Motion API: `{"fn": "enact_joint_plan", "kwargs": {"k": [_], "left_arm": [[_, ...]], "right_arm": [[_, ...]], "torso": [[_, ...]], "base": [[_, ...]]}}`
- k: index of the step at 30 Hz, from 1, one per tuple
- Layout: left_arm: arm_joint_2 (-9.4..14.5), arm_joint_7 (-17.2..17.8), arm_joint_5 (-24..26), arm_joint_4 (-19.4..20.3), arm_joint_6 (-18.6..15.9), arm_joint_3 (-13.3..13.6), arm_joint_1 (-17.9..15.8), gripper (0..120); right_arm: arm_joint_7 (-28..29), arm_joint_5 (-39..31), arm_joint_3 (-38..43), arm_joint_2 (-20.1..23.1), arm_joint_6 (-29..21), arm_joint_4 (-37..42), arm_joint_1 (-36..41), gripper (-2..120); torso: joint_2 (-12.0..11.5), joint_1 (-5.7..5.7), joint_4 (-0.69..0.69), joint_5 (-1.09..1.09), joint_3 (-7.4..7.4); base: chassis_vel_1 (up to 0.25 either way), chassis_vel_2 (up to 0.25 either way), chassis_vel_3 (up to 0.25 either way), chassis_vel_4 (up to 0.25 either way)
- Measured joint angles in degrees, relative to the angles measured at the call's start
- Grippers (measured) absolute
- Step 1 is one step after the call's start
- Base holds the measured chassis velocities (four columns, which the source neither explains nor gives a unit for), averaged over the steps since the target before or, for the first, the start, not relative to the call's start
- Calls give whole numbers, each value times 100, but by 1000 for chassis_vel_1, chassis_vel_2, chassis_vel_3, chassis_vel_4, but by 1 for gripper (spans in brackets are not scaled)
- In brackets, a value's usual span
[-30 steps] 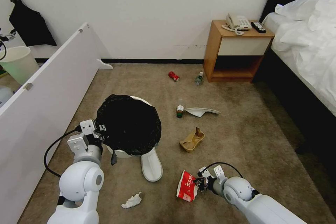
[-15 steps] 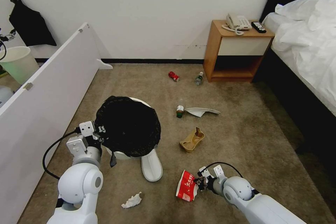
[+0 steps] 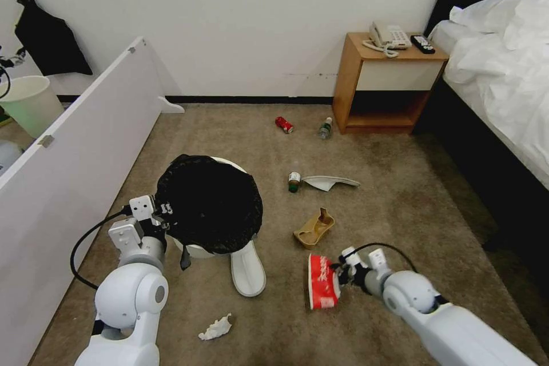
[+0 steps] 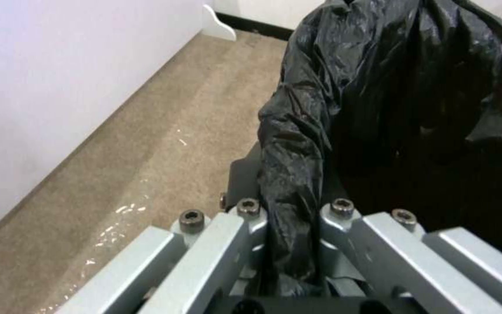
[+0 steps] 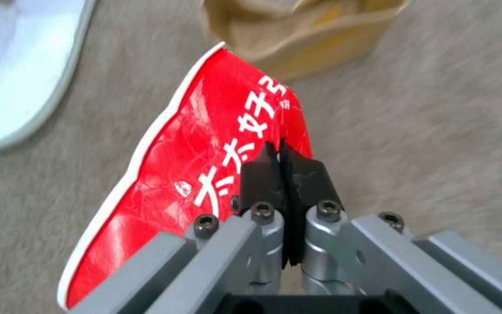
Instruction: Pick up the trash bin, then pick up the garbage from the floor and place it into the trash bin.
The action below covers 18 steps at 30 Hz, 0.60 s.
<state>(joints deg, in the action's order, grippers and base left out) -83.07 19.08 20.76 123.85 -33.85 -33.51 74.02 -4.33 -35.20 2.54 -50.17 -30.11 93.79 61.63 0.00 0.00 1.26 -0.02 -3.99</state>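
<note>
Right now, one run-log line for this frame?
left gripper: shut on trash bin liner rim | right gripper: shut on red paper cup, lifted off carpet | slipper beside bin

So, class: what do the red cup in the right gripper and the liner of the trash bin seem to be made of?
Red cup: probably glossy coated paper; it creases and catches light. Trash bin liner: thin black plastic, crinkled and slightly shiny, bunching where the left gripper pinches it.

Red paper cup (image 5: 205,174) showing white lettering; trash bin (image 3: 197,250) showing white under black bag (image 3: 209,203); carpet (image 3: 400,206) showing beige.
</note>
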Motion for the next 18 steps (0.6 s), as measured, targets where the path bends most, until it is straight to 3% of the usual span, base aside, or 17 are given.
{"fn": "enact_joint_plan", "kwargs": {"k": [9, 18], "left_arm": [[76, 109, 371, 76, -137, 100, -9, 5], [231, 258, 737, 120, -265, 151, 6, 5]], "right_arm": [[-17, 149, 1230, 305, 218, 942, 477, 0], [-152, 336, 2386, 256, 686, 1666, 887, 0]], "torso": [[0, 0, -1, 1, 1], [0, 0, -1, 2, 0]], "base": [[0, 0, 0, 0], [0, 0, 0, 0]]}}
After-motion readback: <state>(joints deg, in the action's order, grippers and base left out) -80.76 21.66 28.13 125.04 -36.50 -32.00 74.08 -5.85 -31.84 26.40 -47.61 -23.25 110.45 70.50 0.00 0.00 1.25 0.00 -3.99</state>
